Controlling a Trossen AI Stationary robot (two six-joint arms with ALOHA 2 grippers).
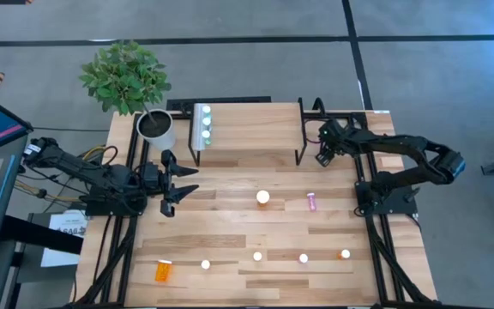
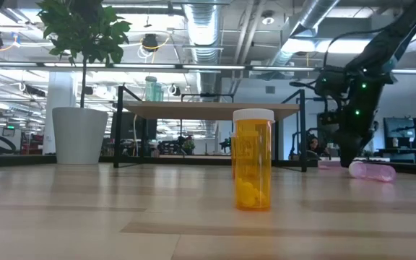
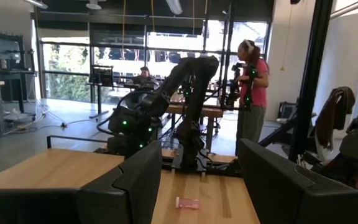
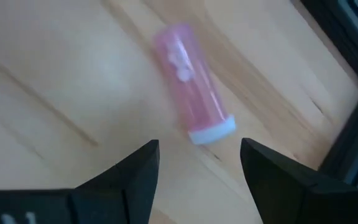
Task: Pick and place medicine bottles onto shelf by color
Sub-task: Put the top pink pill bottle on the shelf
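From above, the shelf [image 1: 249,129] stands at the counter's [image 1: 230,232] far edge with three green bottles [image 1: 205,121] in a row at its left end. A pink bottle [image 1: 312,202] lies on its side mid-counter, toward the right edge. More bottles stand along the near edge, and an orange one [image 1: 163,272] lies by the near left corner. The right gripper [image 1: 324,154] hangs by the shelf's right legs, apart from the pink bottle. The left gripper [image 1: 177,183] waits near the left edge, fingers spread and empty.

At counter level, a larger orange bottle [image 2: 253,159] stands upright in front, pills showing through it. The pink bottle [image 2: 372,171] lies below the right arm.

The left wrist view looks across to the pink bottle [image 3: 188,203], far off between its parted fingers.

The right wrist view shows the pink bottle [image 4: 193,92] just ahead of the right gripper [image 4: 199,163], whose fingers are wide with nothing between them. The bottle looks light, stiff and smooth, so it will probably roll or skid if nudged. The best hold is likely across the body's middle, square to its length, rather than on the white cap [image 4: 212,131].
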